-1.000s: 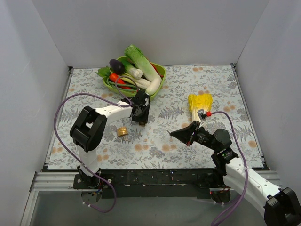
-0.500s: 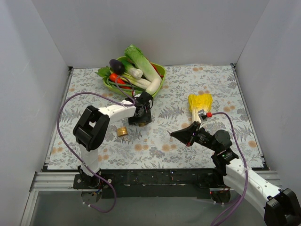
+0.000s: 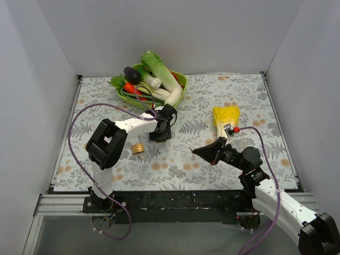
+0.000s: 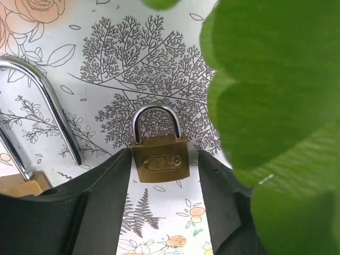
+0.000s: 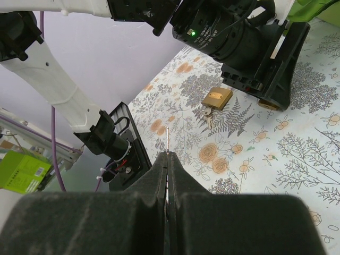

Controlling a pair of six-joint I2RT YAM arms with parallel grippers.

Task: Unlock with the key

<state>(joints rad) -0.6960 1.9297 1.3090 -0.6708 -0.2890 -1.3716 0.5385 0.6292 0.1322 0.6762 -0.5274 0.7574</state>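
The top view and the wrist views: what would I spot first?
The bright green bowl heaped with vegetables at the far side of the table jumps out first. Then comes the small brass padlock lying between the open fingers of the left gripper, and the thin key pinched in the right gripper.

Brass padlock (image 4: 160,159) between jaws, perhaps touching

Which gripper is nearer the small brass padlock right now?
Left. The left gripper straddles the small brass padlock, one finger on each side; the right gripper sits well off to its right, pinching the key.
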